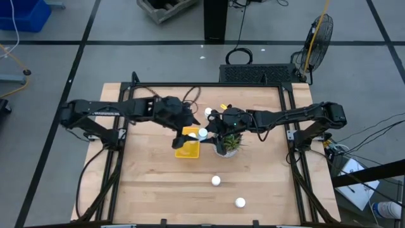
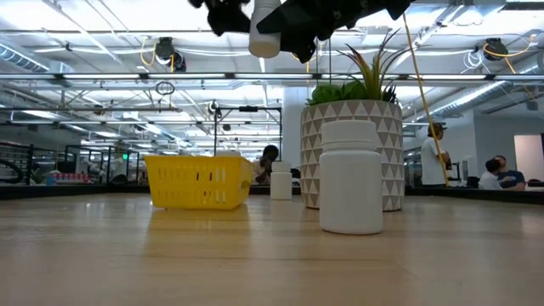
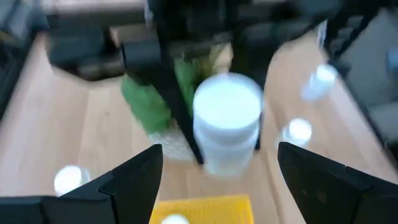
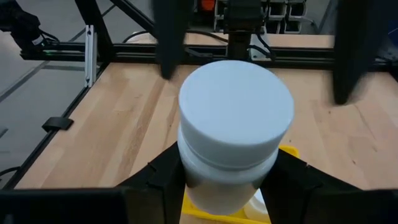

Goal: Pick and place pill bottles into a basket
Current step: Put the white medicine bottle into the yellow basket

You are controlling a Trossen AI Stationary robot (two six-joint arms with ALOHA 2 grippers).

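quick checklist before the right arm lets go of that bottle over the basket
1. Right pincer shut on the held bottle: ok.
2. Held bottle over the yellow basket: ok, at the basket's edge nearest the potted plant, so only just.
3. Left pincer clear of the drop: not ok; it is open right beside the held bottle, above the basket.
4. Room in the basket: ok, one bottle inside.
5. Height of the drop: not ok, the low view shows the held bottle well above the basket rim.
6. Bottles left on the table: ok, three stand on the bare wood.
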